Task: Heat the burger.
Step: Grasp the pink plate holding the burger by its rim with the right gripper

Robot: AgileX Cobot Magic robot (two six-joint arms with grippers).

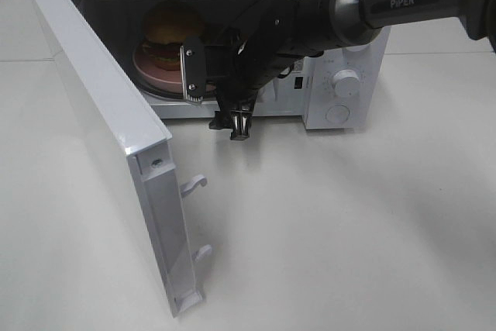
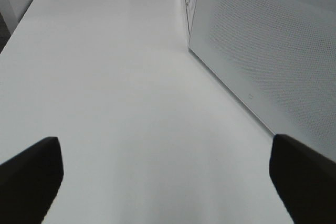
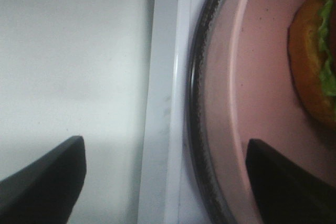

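Note:
The burger (image 1: 172, 32) sits on a pink plate (image 1: 149, 67) inside the open microwave (image 1: 349, 52). My right gripper (image 1: 240, 123) hangs pointing down just in front of the oven's opening, at its front sill. In the right wrist view it (image 3: 167, 182) is open and empty over the sill, with the pink plate (image 3: 262, 103) and the burger's bun and lettuce (image 3: 315, 61) beyond it. My left gripper (image 2: 167, 182) is open and empty above bare table beside the microwave door (image 2: 273, 51). It is out of the exterior high view.
The microwave door (image 1: 108, 114) stands swung wide open at the left, reaching toward the table's front. The control panel with knobs (image 1: 345, 83) is on the right. A dark-rimmed glass turntable (image 3: 195, 129) lies under the plate. White table (image 1: 349, 230) lies in front.

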